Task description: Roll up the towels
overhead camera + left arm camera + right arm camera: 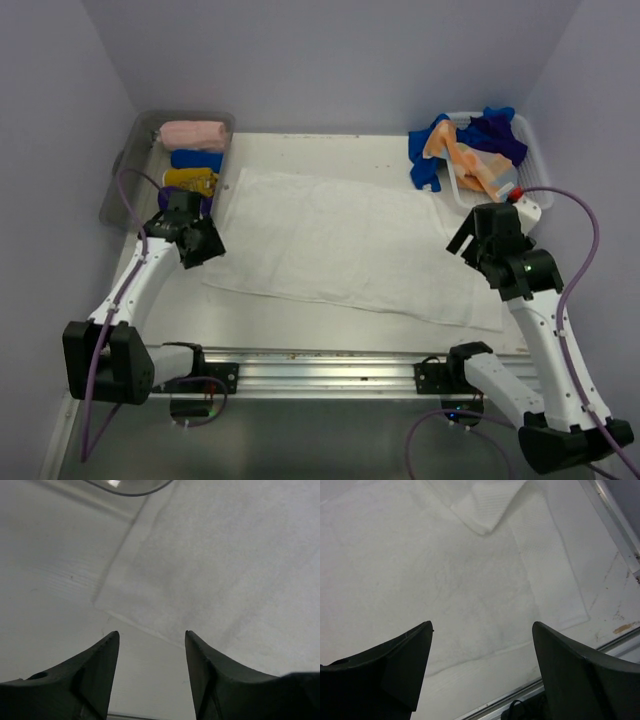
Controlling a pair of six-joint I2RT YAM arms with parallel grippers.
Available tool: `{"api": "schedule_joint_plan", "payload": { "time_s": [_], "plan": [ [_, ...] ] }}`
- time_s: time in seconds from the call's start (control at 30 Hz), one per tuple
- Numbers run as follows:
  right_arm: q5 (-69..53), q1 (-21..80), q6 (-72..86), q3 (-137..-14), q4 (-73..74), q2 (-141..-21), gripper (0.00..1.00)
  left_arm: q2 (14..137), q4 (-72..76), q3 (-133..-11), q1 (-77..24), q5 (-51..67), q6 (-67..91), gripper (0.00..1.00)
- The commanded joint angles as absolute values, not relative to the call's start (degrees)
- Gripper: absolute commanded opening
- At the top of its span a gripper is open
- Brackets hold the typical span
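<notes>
The left gripper [152, 642] is held open with nothing between its jaws, just above the near left corner of the white towel [340, 245]. The right gripper [482, 630] is spread wider, also empty, above the towel's right end, where one corner [482, 515] is seen folded over at 12 o'clock in the right wrist view.

The towel is laid flat across the middle of the table [280, 322]. It is judged to be light, soft and limp terry: it is expected to sag and bunch if lifted, and its nap should be gripped without slipping. A short edge is best pinched at its two corners, so that the roll is started evenly.

A clear bin [125, 185] of rolled towels [193, 134] is seen at 10 o'clock, and a white basket [535, 165] of loose cloths [480, 140] at 2 o'clock.

No brand, label or writing can be read.
</notes>
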State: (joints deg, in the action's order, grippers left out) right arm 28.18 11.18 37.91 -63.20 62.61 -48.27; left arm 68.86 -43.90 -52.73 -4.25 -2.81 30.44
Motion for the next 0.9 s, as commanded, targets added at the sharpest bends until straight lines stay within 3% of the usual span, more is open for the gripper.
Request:
{"api": "schedule_joint_plan", "payload": {
  "time_s": [0.0, 0.17, 0.43, 0.6, 0.67, 0.8, 0.87],
  "plan": [
    [21.9, 11.16, 37.17, -61.01, 56.18, -50.63, 0.85, 71.54, -47.02, -51.87, -3.87, -13.96, 35.92, 0.57],
    [14.6, 11.16, 39.81, -53.54, 52.56, -49.75, 0.81, 74.09, -40.88, -45.98, -2.29, -15.82, 38.85, 0.57],
    [14.32, 11.08, 39.9, -53.09, 53.35, -49.75, 0.8, 82.34, -29.98, -43.95, -0.44, -10.38, 37.7, 0.65],
    [13.37, 9.67, 40.78, -51.6, 55.98, -48.96, 0.8, 86.73, -25.76, -41.75, -0.26, -9.05, 39.2, 0.59],
    [10.65, 6.08, 40.43, -49.76, 56.86, -48.87, 0.8, 88.41, -24.79, -42.1, -0.26, -8.27, 39.46, 0.48],
    [8.26, -2.09, 39.81, -46.76, 61.34, -49.31, 0.81, 91.32, -23.9, -42.8, -0.26, -5.89, 39.55, 0.0],
    [9.57, -2.72, 43.14, -46.58, 63.36, -49.74, 0.81, 90.36, -23.91, -43.07, -0.35, -4.84, 39.38, 0.0]
  ]
}}
